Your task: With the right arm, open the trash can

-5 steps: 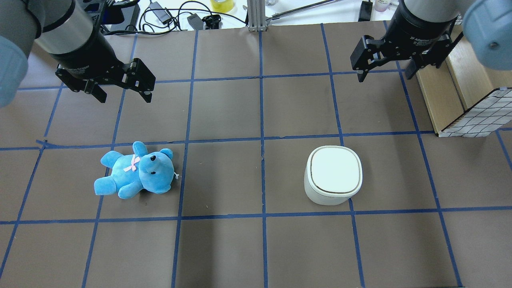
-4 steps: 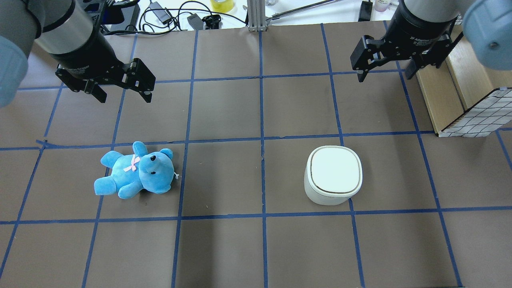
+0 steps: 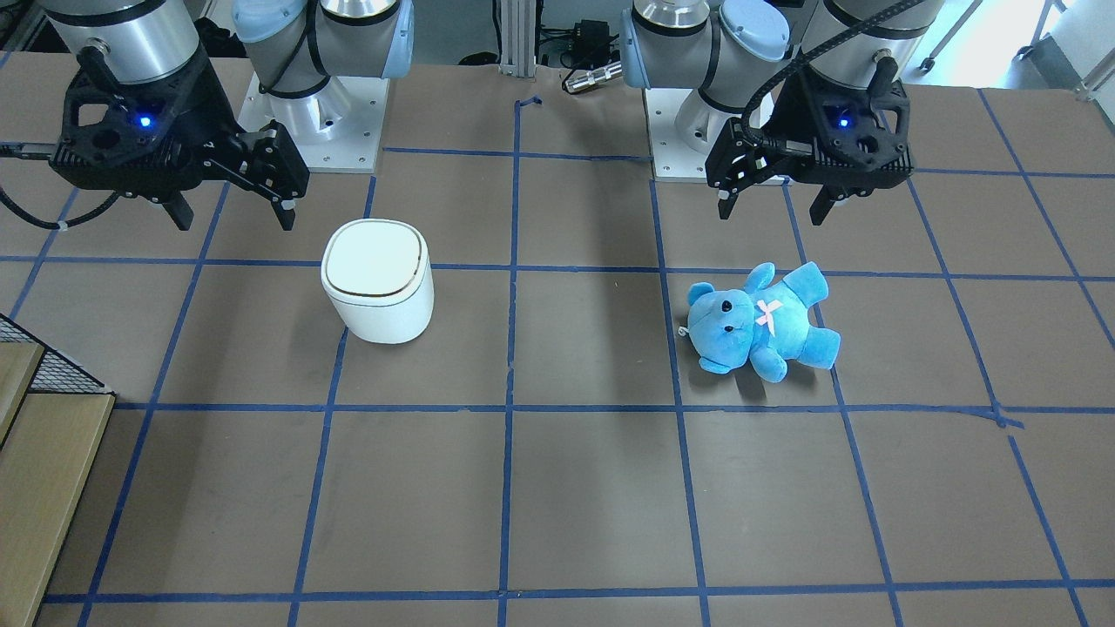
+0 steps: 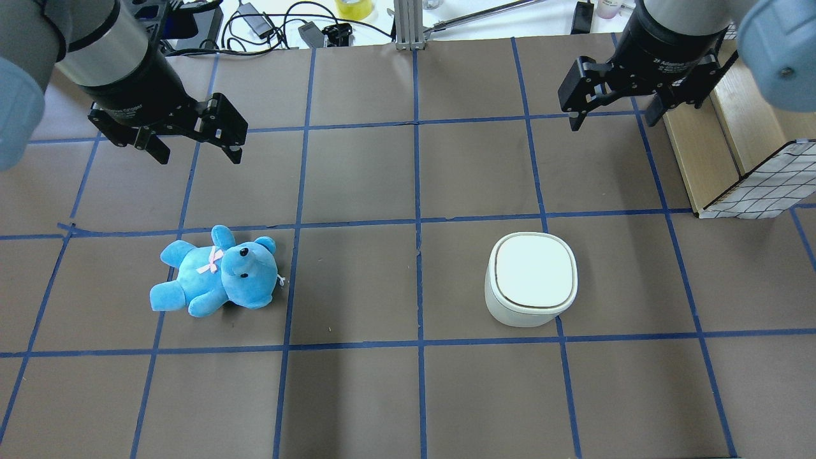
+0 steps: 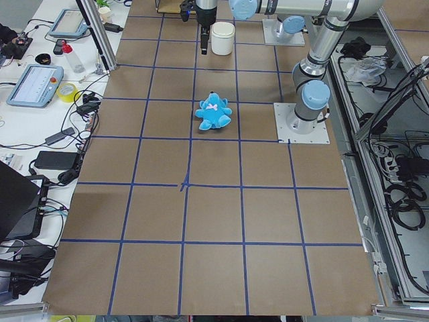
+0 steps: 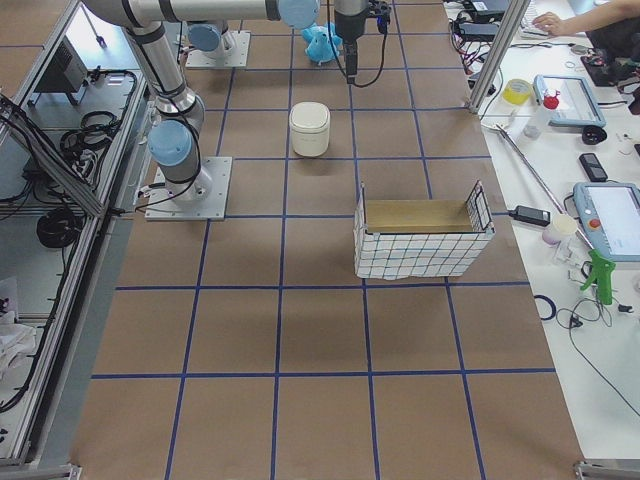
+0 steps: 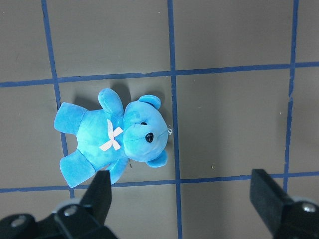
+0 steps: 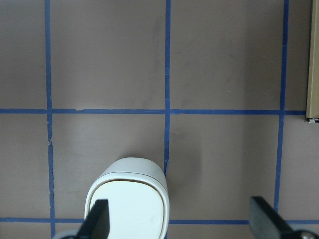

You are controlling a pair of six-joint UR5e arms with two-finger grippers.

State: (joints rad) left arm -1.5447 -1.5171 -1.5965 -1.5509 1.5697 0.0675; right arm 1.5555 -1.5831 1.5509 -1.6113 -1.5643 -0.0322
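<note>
The white trash can with a thin gold rim line stands upright on the table, lid shut; it also shows in the front view and at the bottom of the right wrist view. My right gripper is open and empty. It hangs above the table, apart from the can and on its far right side in the overhead view; the front view shows it too. My left gripper is open and empty, high above the blue teddy bear.
A wooden box with a wire-mesh end lies on the right part of the table, close beside my right gripper. Cables and small items lie past the far edge. Blue tape lines grid the brown table.
</note>
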